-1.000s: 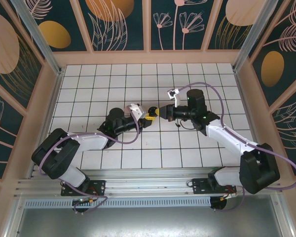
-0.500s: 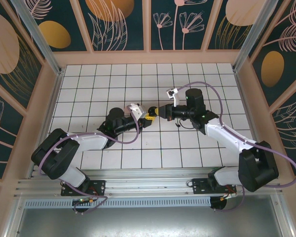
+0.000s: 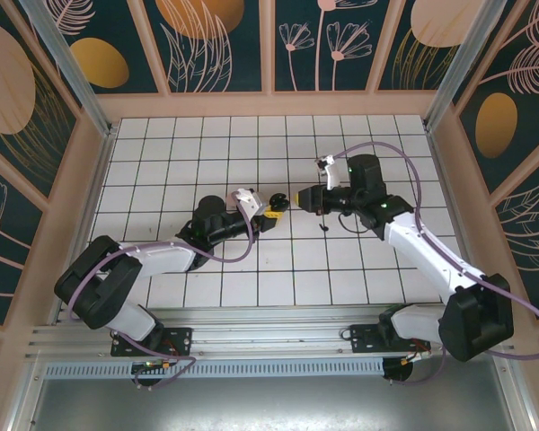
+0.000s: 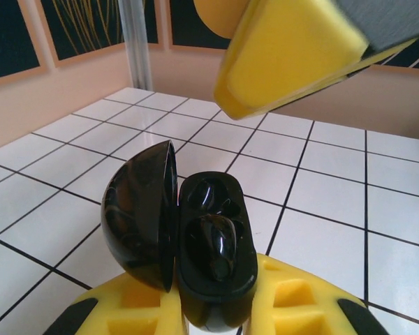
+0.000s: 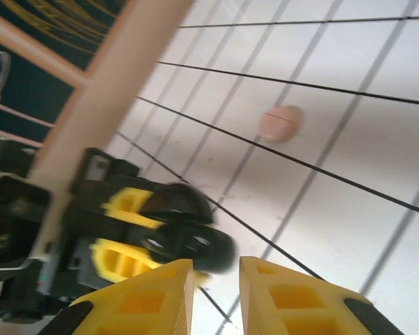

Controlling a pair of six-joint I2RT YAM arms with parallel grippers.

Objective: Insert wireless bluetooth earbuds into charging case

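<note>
**Charging case.** The charging case (image 4: pixel 214 251) is held clamped between the jaws of the left gripper (image 3: pixel 270 213) near the middle of the desk (image 3: pixel 207 153). It is presented with its lid (image 4: pixel 140 216) swung open to one side. Two dark wells are seen in the base. A glossy dark form sits in the nearer well, but it cannot be told whether that is a seated bud or only the moulded cavity. No pale-pink colour is noted inside the case.

**Right gripper.** The right gripper (image 3: pixel 306 197) is positioned just beside the case, apart from it and pointing toward it. In the right wrist view its jaws are narrowly parted, and nothing is seen between them. One of its yellow fingers (image 4: pixel 293 49) is seen above and beyond the open case in the left wrist view.

**Earbuds.** A small pale-pink oval piece (image 5: pixel 279 123) lies on the desk, well beyond the case and touched by nothing. A small black piece on the desk below the right gripper may be one of the earbuds. The picture is blurred, and this cannot be confirmed.

**Step in hand.** The case is judged to be presented and ready for loading, while the right jaws are empty. The step is therefore assessed as lying between insertions, with a bud to be fetched.

**Next move.** A bud would have to be located, pinched lightly by the right jaws and aligned with an unfilled well. The left hold on the case should be kept steady and the lid kept clear.
</note>
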